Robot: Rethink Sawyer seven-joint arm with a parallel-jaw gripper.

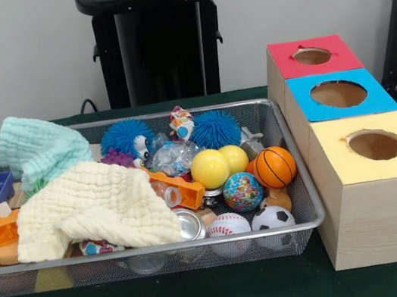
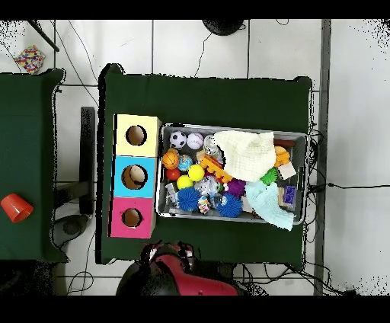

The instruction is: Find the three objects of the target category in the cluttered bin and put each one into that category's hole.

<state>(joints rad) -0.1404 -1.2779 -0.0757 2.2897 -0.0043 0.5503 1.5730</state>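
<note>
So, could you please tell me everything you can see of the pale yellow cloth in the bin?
The pale yellow cloth is a soft, waffle-textured fabric, crumpled and spread loosely over the clutter in the wire mesh bin. It lies near the bin's front rim in the front view, partly covering an orange block and beside a mint green cloth. Nothing holds it.

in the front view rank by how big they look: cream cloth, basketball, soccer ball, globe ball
1. cream cloth, by far the largest.
2. basketball.
3. soccer ball and globe ball look about alike; the soccer ball is nearer the camera and partly behind the bin rim, so no ranking between them.
</note>
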